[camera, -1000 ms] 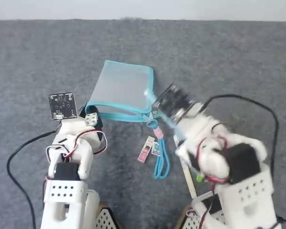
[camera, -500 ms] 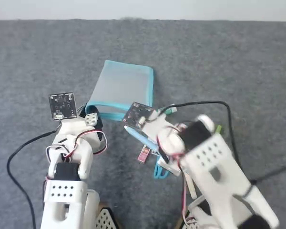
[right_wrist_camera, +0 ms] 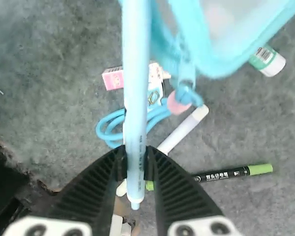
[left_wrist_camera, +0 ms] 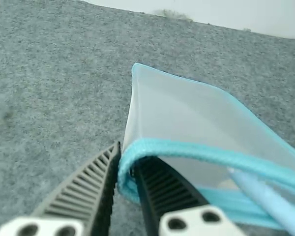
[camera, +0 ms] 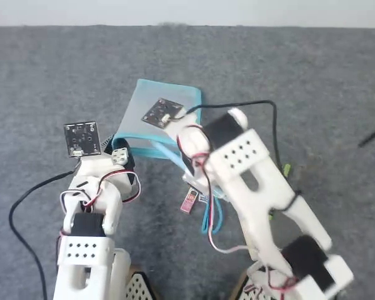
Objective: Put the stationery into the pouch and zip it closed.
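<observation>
Grey felted counter (camera: 312, 75) lies under both my arms. My left hand (left_wrist_camera: 125, 160) is clamped on the turquoise rim of the pouch (left_wrist_camera: 196, 113), at the corner of its mouth, holding the upper lip off the lower. My right hand (right_wrist_camera: 135, 152) is clamped on the light-blue pen (right_wrist_camera: 135, 88), whose far end points ahead of my fingers and reaches that opening. To do this well, I judge I should slide the pen along its own axis, low between the lips, and let go only once most of it is inside. Beneath my right hand lie a green-capped marker (right_wrist_camera: 221, 173), a white pen (right_wrist_camera: 182, 132) and a small pink item (right_wrist_camera: 113, 77).
</observation>
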